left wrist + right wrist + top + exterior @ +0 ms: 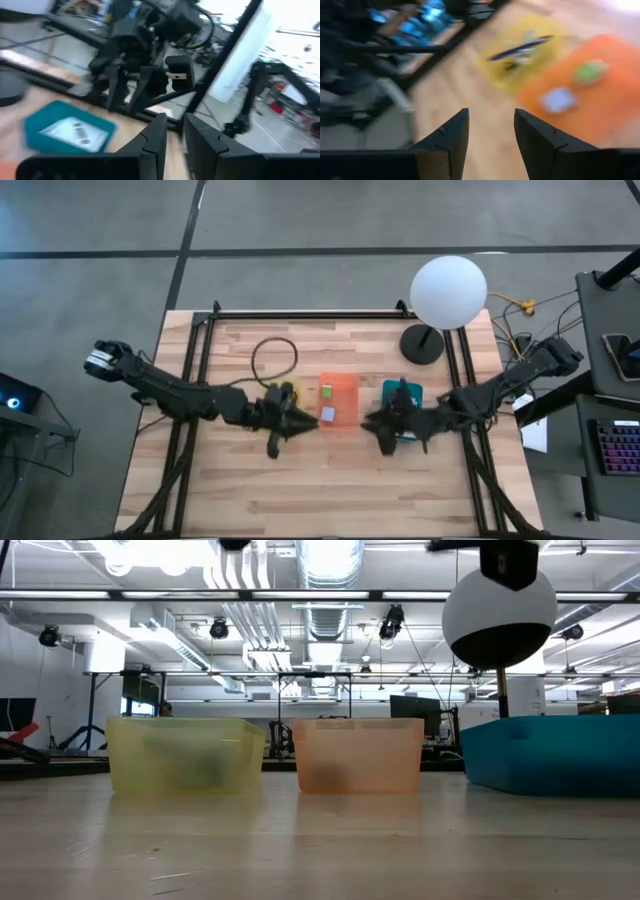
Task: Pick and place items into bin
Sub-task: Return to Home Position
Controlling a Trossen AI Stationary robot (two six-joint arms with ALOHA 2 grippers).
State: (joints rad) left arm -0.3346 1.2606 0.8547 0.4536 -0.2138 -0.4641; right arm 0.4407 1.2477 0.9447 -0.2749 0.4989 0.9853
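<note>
A white card (70,131) lies flat in the blue bin (35,127), seen in the left wrist view. Its dark print is too blurred to read. From above, the right arm covers most of this bin and only bits of the card can be seen.

The middle, orange bin (345,385) holds a tiny green cube (326,391) toward its far side. A small grey-white piece (328,414) lies toward its near side.

The yellow bin (540,62) holds a purple strap (520,47) lying slantwise over some small pieces too smeared to identify. In the high view the left arm hides nearly all of this bin. In the low view its contents show only as a dark blur through the wall.

The left arm's own black cable (253,362) hangs in a loop over the table (300,490) behind the yellow bin, outside every bin.

The left gripper (173,122) is over the yellow bin and points toward the orange one. Its fingers are nearly together with a narrow slit between them and grasp nothing. The right gripper (491,112) is over the blue bin, facing the left one across the orange bin. Its fingers stand clearly apart and are empty.

A white globe lamp (448,292) stands at the table's far right. No label or brand can be read on any bin.
</note>
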